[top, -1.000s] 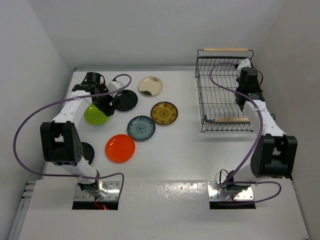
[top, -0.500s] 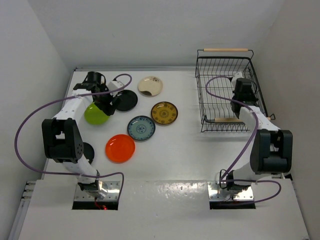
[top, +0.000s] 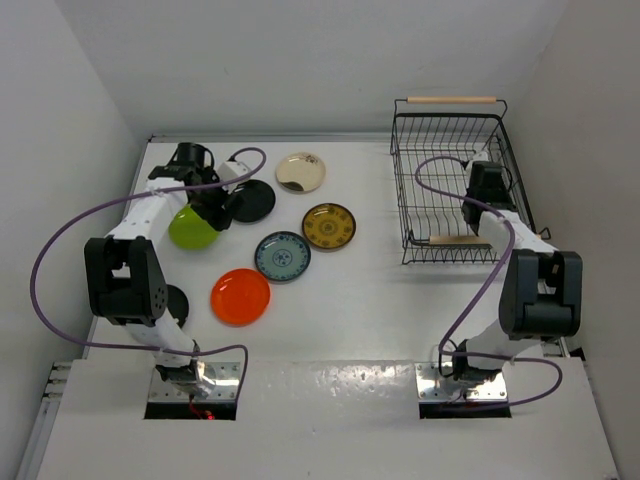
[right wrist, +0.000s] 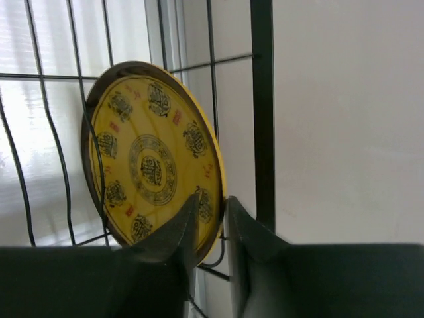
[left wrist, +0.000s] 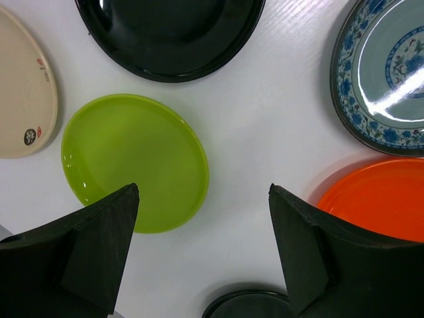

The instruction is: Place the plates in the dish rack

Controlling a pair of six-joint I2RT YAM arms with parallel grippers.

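My right gripper (right wrist: 212, 199) is opening around the rim of a brown-gold patterned plate (right wrist: 149, 156), letting go of it upright against the right wall of the black wire dish rack (right wrist: 262, 99). In the top view this gripper (top: 487, 187) is inside the rack (top: 401, 185). My left gripper (left wrist: 204, 199) is open and empty, hovering over bare table beside the lime green plate (left wrist: 132, 162). In the top view it (top: 205, 213) is above the lime plate (top: 190, 230). The black (top: 252, 200), cream (top: 300, 172), second brown-gold (top: 329, 226), blue-patterned (top: 282, 256) and orange-red (top: 240, 296) plates lie flat on the table.
A dark round disc (top: 173, 303) lies by the left arm's base and also shows in the left wrist view (left wrist: 252, 306). The rack's wooden handles (top: 452, 99) are at its far and near ends. Walls close in the table on the left, right and back.
My right gripper has moved nearer and down inside the rack with the plate in it. My left gripper has hardly moved.
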